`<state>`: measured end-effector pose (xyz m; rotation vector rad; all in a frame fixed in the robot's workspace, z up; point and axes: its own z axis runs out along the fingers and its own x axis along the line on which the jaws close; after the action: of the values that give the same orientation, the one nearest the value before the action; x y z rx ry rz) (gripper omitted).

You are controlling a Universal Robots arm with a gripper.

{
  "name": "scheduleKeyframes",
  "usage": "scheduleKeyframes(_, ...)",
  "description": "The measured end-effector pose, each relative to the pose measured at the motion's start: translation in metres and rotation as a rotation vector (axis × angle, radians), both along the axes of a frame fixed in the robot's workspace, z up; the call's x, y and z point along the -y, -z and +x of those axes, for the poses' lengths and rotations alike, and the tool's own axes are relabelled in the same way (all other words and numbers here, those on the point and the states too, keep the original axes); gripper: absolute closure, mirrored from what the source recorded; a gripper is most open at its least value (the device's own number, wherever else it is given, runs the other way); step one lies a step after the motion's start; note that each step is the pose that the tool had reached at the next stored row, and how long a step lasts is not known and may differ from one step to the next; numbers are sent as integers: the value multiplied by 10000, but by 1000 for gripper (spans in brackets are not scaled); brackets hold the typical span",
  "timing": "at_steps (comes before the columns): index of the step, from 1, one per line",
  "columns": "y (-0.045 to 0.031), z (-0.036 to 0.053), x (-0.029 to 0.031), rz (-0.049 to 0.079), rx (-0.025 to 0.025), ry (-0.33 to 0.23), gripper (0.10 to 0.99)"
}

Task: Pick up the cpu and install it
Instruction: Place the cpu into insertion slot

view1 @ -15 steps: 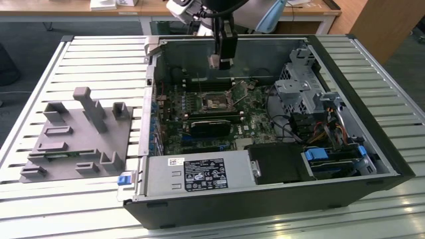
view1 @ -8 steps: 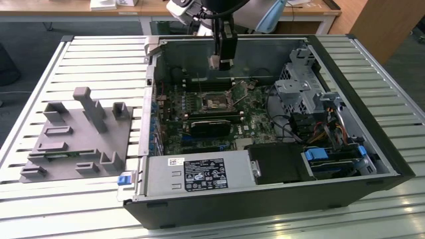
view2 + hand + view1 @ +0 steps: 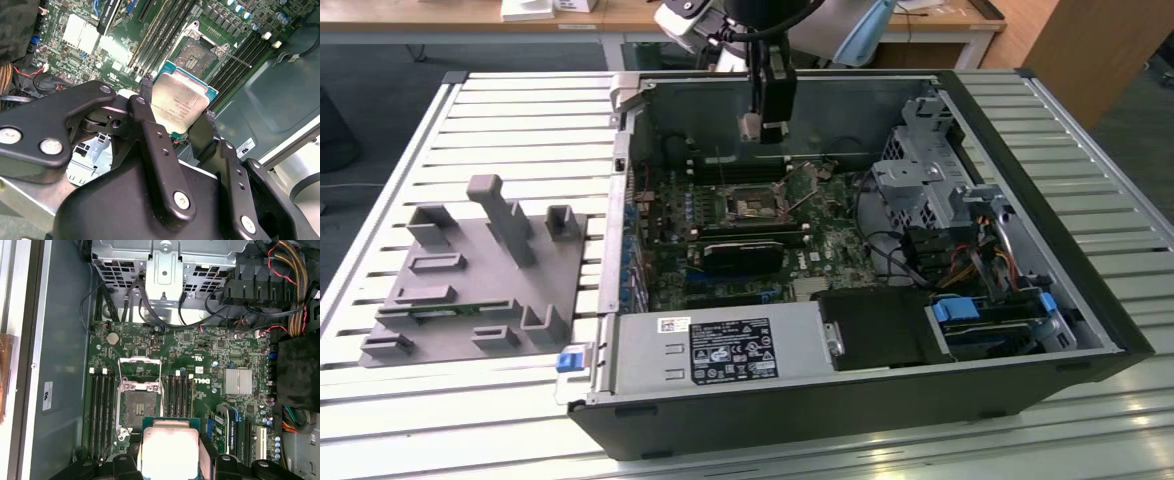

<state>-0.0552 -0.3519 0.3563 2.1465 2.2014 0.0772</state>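
Squarely clamped within the gripper (image 3: pixel 176 102), the cpu (image 3: pixel 183 99), above the motherboard (image 3: pixel 197 347).

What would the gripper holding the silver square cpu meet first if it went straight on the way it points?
Probably the green motherboard, near the open dark square socket; depth is unclear.

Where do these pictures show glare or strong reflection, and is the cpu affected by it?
Second wrist view: light washes the top of the cpu, held in the gripper, pale, and bleaches the heatsink almost white. First wrist view: the cpu reflects brightly too. Exterior view: the table slats glare; the inside of the case is shaded.
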Motion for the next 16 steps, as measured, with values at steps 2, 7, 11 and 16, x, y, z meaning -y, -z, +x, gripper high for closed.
scheduleKeyframes(2, 7, 0, 0, 0, 0, 0, 549)
scheduleKeyframes(7, 25, 0, 0, 0, 0, 0, 549)
scheduleKeyframes(11, 40, 0, 0, 0, 0, 0, 549)
scheduleKeyframes(16, 55, 0, 0, 0, 0, 0, 549)
